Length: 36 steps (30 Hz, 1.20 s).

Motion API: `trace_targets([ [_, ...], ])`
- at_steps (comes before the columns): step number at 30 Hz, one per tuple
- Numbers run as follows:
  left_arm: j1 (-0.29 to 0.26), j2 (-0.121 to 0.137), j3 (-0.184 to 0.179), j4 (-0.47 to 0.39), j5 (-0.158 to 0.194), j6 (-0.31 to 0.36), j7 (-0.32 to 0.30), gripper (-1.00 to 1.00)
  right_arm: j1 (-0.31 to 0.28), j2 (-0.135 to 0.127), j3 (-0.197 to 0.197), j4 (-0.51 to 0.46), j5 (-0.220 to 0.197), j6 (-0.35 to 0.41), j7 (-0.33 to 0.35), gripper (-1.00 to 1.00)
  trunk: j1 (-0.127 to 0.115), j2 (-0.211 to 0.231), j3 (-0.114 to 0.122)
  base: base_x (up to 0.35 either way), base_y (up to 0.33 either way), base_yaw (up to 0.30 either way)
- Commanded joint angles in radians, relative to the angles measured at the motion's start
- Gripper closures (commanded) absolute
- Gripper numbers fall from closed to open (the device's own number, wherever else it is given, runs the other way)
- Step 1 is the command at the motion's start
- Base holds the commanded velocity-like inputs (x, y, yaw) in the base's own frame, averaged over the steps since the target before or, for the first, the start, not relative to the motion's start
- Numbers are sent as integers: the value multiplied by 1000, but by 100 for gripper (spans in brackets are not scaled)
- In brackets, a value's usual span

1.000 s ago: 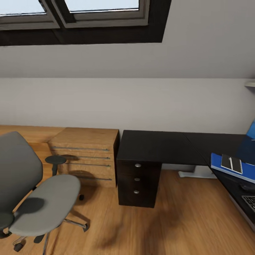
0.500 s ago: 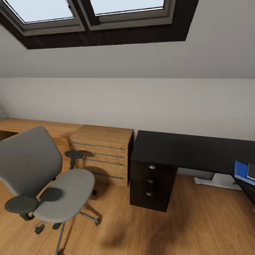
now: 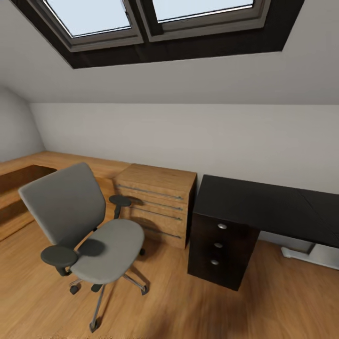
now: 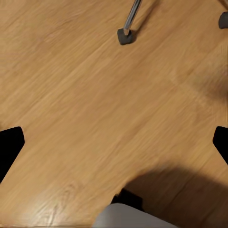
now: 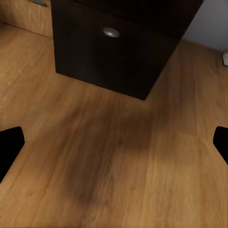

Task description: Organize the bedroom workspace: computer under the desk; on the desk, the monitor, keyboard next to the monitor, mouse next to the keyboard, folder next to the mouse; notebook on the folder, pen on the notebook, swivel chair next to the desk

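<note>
The swivel chair (image 3: pixel 87 230) stands at the lower left of the head view on the wood-plank floor (image 3: pixel 263 310), its grey seat bare, its tall back toward the left, and its black armrests to either side of the seat. Its chrome star base spreads beneath it on castors. Just behind it, in the middle of the frame, sits a light-wood chest of drawers (image 3: pixel 157 202) against the pale wall. Touching or just beside the chest on its right is the desk (image 3: pixel 263 207), whose glossy black worktop runs to the right edge of the frame; the stretch in view carries nothing. Beneath its near end is the dark drawer unit (image 3: pixel 221 249) with three round silver knobs, and a white leg foot shows at the far right. Dark-framed skylights (image 3: pixel 155 23) cut the sloped ceiling along the top of the frame.

In the left wrist view, the left gripper (image 4: pixel 114 145) has its dark tips at both side edges, so the jaws stand spread wide and released over bare floor, with a chair leg and castor (image 4: pixel 126 35) near the top. In the right wrist view, the right gripper (image 5: pixel 114 145) likewise has its jaws spread and holding nothing, with the drawer unit's lowest knob (image 5: pixel 110 32) at the top.
</note>
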Motion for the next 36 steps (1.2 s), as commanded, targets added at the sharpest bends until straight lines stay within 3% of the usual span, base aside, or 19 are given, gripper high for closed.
trace_targets([
  [1, 1, 0, -2, -2, 5, -1, 3, -100, 0, 0, 9, 1, -2, 0, -8, -100, 0, 0, -1, 0, 0, 279],
  [18, 1, -1, -3, 12, 4, 0, 1, -100, 0, 0, 8, 4, -2, -1, -8, -100, 0, 0, 3, 0, 0, 265],
  [36, 1, -2, -3, 13, 4, 6, 1, -100, 0, 1, 9, 3, -3, 5, -8, -100, 0, 0, 20, 0, 0, 88],
])
